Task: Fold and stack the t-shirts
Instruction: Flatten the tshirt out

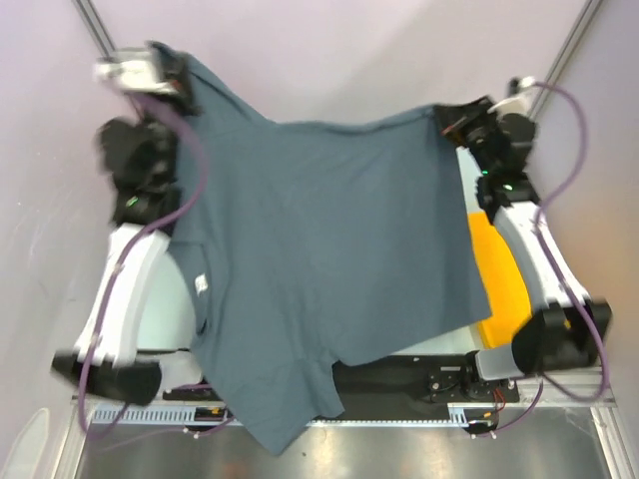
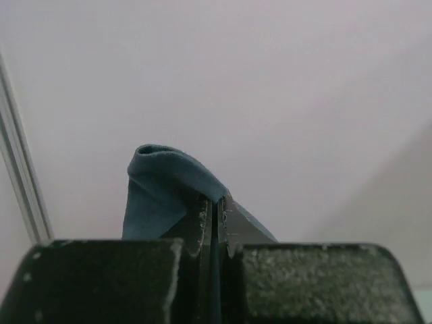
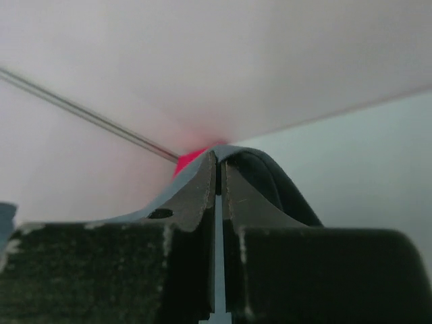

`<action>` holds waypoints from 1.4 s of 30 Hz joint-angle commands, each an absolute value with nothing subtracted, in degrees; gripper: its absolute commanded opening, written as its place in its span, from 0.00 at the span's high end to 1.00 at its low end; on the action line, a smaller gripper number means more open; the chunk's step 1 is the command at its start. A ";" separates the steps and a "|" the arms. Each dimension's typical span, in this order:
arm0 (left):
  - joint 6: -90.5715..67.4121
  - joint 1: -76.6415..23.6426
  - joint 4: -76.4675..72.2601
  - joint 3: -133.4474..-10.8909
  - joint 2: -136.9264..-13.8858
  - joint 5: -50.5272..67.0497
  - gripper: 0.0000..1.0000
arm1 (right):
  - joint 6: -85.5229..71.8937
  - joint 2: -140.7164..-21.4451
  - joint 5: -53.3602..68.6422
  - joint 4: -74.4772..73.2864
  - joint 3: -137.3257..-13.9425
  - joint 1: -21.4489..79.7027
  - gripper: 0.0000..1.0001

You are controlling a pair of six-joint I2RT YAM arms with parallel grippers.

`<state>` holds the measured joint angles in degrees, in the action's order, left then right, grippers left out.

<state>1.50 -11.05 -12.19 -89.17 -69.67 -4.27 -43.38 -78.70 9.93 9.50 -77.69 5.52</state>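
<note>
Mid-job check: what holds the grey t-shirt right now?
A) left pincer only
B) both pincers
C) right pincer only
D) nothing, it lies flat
B: the left pincer and right pincer are each shut on an edge of the grey t-shirt, stretched between them.

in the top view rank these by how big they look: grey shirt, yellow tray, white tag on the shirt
1. grey shirt, by far the largest
2. yellow tray, only partly showing past the shirt's edge
3. white tag, tiny
</note>
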 commanded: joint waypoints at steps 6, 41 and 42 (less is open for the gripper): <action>8.61 -7.30 -24.42 -82.71 -89.45 -8.62 1.00 | -44.30 -101.20 12.04 21.26 -78.57 7.12 1.00; -10.78 -13.79 14.14 -87.23 -90.68 -29.19 0.16 | -21.70 -120.96 10.38 -40.61 -114.47 4.38 0.34; -12.90 -14.32 15.80 -83.79 -86.96 -28.57 0.20 | -22.23 -118.94 9.41 -39.82 -106.86 5.35 0.34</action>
